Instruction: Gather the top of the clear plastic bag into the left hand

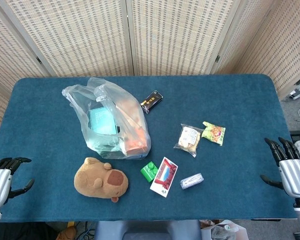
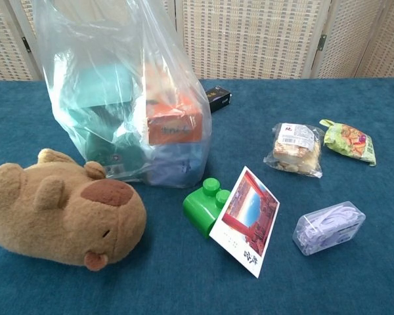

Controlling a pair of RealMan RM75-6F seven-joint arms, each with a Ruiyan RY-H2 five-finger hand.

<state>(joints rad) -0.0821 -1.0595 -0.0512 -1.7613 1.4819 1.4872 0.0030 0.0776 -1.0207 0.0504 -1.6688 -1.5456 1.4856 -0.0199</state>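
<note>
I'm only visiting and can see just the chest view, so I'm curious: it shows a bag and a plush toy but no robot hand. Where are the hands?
Observer: The left robot hand is at the near left corner of the table, fingers apart, holding nothing.
Visitor: And the other one?
Observer: The right robot hand is at the near right edge, also open and empty, far from the bag.
Visitor: My view cuts off the bag's top. Is it gathered yet?
Observer: No. In the head view it stands loose and open, with nothing touching it.
</note>
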